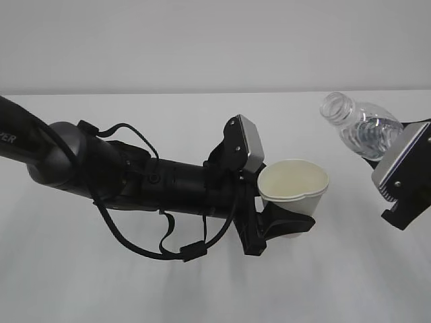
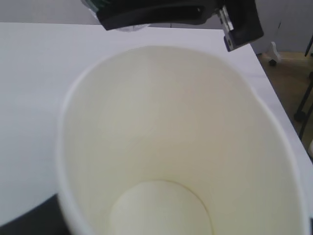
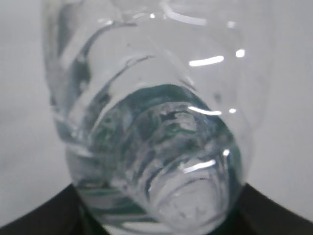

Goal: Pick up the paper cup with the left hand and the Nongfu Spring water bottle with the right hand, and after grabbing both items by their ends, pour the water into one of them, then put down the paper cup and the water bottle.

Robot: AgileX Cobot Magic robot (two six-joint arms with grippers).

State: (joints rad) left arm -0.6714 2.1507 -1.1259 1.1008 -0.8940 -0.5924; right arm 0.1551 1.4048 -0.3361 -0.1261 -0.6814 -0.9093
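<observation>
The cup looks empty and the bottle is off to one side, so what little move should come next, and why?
Probably bring the bottle leftward until its mouth is above the cup. The left hand holds the cup upright and dry inside, while the right hand holds the tilted bottle with its open neck beside the rim, not above it.

plain white table [image 1: 168, 296], matte surface

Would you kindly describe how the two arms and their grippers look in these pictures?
The left arm is a thick, rounded black tube with white lettering at its far left and thin black cables looping beside it. A silver-grey block sits at its wrist, ahead of the black left gripper. Of the right gripper a black body with a silver-grey block and the black fingers beside the bottle show.
</observation>
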